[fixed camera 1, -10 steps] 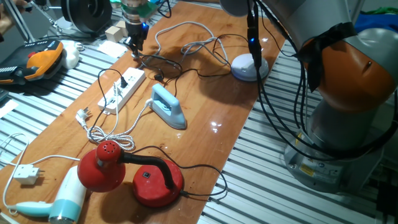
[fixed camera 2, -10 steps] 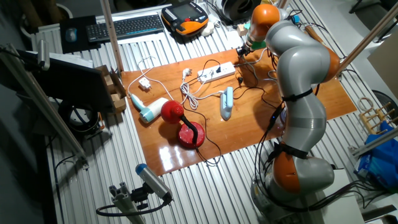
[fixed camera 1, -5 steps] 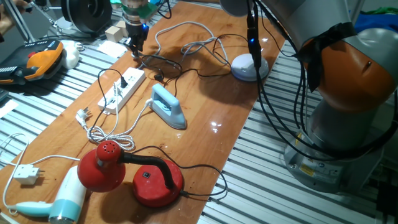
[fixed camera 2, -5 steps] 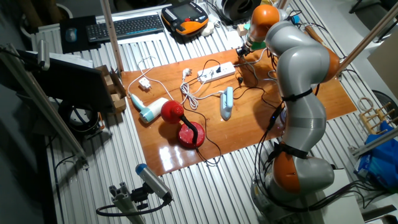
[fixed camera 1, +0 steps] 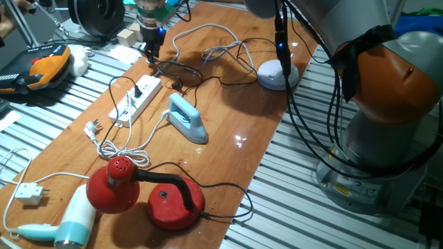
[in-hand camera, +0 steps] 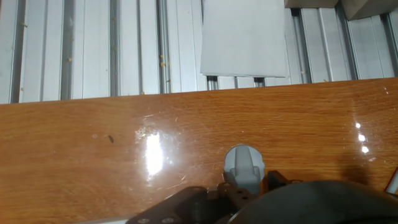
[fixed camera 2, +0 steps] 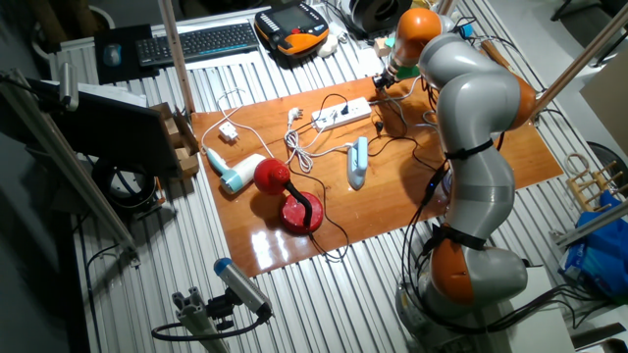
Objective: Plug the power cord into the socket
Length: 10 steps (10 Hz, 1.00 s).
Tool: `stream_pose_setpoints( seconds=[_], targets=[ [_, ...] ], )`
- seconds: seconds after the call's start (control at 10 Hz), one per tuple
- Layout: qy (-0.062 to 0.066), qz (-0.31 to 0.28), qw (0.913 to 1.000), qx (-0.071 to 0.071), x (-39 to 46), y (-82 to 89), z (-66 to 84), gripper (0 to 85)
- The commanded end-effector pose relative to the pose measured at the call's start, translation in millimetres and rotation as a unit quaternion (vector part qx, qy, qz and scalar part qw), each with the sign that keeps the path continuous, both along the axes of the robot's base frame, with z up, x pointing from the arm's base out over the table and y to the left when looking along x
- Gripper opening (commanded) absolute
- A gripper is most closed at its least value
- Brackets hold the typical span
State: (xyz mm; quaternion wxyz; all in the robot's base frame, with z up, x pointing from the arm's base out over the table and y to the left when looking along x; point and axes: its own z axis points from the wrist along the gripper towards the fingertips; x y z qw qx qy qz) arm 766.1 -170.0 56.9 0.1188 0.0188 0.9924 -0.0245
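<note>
The socket, a long white power strip, lies on the wooden board's left side; it also shows in the other fixed view. The power cord, thin and black, loops on the board just beyond the strip's far end. My gripper stands low over the board's far edge, by that end of the cord, with its fingers close together on a grey piece that looks like the plug. It also shows in the other fixed view. The hand view shows bare board, a grey knob and a dark mass at the bottom.
A blue iron lies right of the strip. A red lamp and a hair dryer sit near the front. A white-grey braided cord, a square white plug and a white round device are also there. White paper lies beyond the board.
</note>
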Motion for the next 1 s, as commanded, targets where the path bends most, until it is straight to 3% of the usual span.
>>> stream_pose_setpoints(
  seconds=[0.0, 0.2, 0.3, 0.8, 0.9],
  targets=[
    [0.000, 0.000, 1.0000, 0.001, -0.2, -0.1, -0.3, 34.0],
    [-0.001, -0.001, 1.0000, 0.002, -0.2, -0.1, -0.3, 34.0],
    [-0.005, -0.003, 1.0000, 0.001, -0.3, 0.1, -0.5, 51.0],
    [-0.004, 0.000, 1.0000, 0.002, 0.6, 0.0, -3.4, 51.0],
    [-0.004, 0.001, 1.0000, 0.003, 0.7, -0.2, -3.3, 34.0]
  ],
)
